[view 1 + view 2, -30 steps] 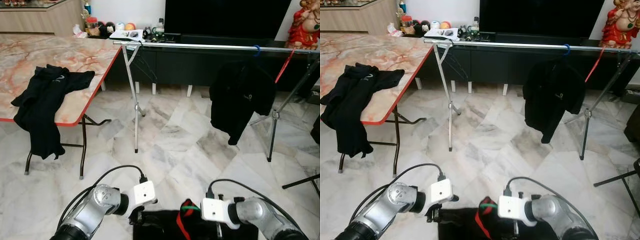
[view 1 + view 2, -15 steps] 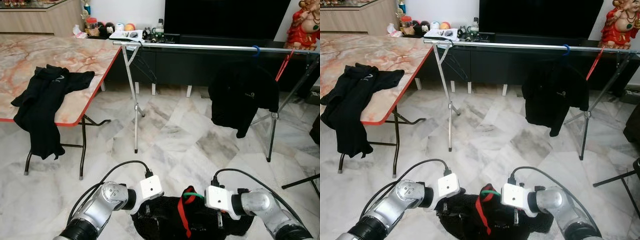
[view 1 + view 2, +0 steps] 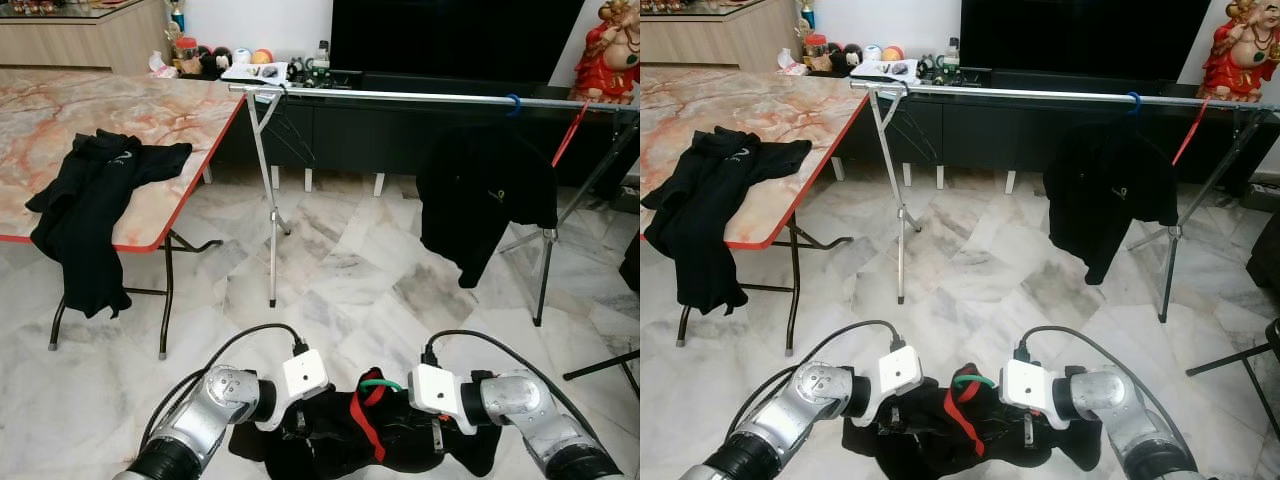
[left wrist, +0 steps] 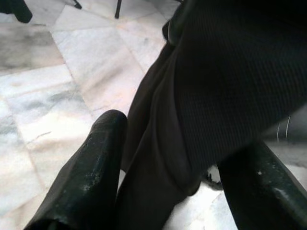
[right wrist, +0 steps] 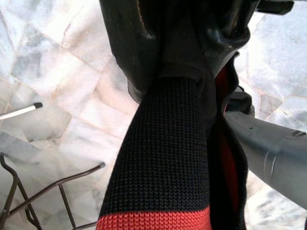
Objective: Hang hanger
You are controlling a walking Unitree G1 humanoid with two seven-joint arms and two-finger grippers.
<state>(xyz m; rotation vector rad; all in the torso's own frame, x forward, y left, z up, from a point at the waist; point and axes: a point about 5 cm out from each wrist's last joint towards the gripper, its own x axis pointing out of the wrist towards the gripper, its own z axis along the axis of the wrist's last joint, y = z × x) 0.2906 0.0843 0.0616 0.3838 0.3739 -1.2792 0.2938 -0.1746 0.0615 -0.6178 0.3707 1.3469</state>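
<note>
A black garment (image 3: pixel 340 442) with red trim (image 3: pixel 366 428) sits on a green hanger (image 3: pixel 380 383) low in front of me, between both arms. My left gripper (image 3: pixel 297 425) is open around one side; in the left wrist view its fingers (image 4: pixel 91 167) have black cloth (image 4: pixel 201 110) between them. My right gripper (image 3: pixel 437 440) grips the other side; in the right wrist view it (image 5: pixel 180 48) is clamped on black knit (image 5: pixel 163 143) with a red band. The clothes rail (image 3: pixel 400 96) crosses the room ahead, well above the garment.
A black shirt (image 3: pixel 485 195) hangs from a blue hanger (image 3: pixel 513 100) on the rail, with a red hanger (image 3: pixel 570 130) beside it. The rail's stand legs (image 3: pixel 268 200) rest on the marble floor. Another black garment (image 3: pixel 95 215) drapes over the table (image 3: pixel 170 110) at left.
The right arm has lifted its side of the garment higher. The black shirt on the rail has swung slightly.
</note>
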